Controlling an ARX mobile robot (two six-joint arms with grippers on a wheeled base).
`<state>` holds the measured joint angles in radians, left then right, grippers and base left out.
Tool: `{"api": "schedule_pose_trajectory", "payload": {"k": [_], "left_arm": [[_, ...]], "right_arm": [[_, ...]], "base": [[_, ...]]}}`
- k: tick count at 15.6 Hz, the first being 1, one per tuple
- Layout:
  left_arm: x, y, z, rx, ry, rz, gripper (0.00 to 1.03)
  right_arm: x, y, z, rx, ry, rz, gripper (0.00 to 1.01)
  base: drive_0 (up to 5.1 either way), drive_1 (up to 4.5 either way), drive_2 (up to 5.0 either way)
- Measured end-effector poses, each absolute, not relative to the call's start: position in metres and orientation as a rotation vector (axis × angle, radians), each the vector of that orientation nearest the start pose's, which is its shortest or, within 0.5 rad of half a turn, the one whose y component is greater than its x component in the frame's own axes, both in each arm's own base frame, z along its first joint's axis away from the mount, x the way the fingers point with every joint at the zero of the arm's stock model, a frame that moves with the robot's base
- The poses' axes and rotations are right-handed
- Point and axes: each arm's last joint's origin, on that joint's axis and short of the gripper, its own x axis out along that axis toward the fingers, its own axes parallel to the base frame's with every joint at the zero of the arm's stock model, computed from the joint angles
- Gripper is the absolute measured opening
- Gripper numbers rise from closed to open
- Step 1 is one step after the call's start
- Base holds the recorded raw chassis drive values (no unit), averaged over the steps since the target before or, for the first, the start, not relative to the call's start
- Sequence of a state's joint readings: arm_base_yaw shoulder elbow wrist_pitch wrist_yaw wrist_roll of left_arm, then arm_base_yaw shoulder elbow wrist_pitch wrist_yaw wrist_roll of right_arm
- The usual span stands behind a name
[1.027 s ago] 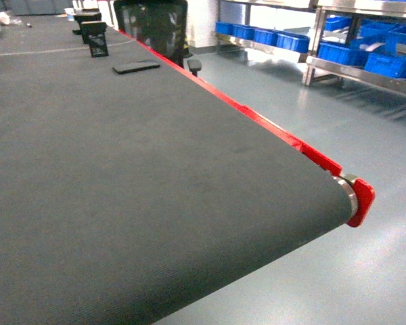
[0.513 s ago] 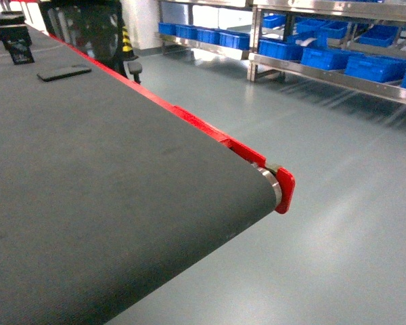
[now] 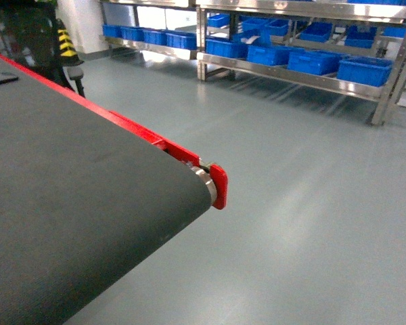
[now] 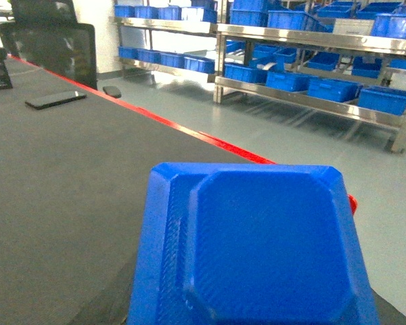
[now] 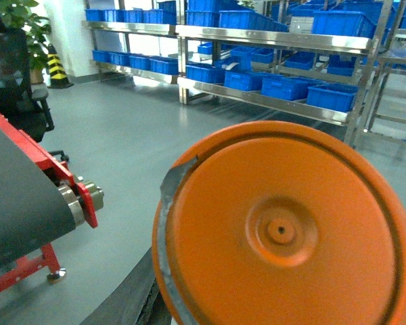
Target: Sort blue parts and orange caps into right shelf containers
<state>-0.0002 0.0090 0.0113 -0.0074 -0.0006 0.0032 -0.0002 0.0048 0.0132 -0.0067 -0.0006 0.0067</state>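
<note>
Filling the left wrist view, a blue part [image 4: 257,250] hangs over the dark conveyor belt [image 4: 68,176]; an orange cap [image 5: 284,230] fills the right wrist view above the grey floor [image 5: 122,128]. Each claw holds its part. Blue crates [image 3: 311,61] sit on far shelves [image 3: 291,76].

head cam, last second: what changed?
The view swung right: the conveyor belt and its red end cap slid left in frame, while the steel shelving with blue crates came towards the centre. The black flat object is nearly out of frame. Nothing on the belt itself moved.
</note>
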Motion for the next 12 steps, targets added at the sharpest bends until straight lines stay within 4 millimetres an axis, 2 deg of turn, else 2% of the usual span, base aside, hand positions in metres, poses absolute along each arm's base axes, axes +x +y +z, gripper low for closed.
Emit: {"api": "schedule_pose_trajectory", "payload": {"k": [12], "left_arm": [[0.0976,0.0000,0.1659,0.003,0.005,0.000,0.42]], "right_arm": [[0.0972,0.0000,0.1670,0.007,-0.002,0.000,0.44]], "base": [[-1.6,-1.61,-1.6]]}}
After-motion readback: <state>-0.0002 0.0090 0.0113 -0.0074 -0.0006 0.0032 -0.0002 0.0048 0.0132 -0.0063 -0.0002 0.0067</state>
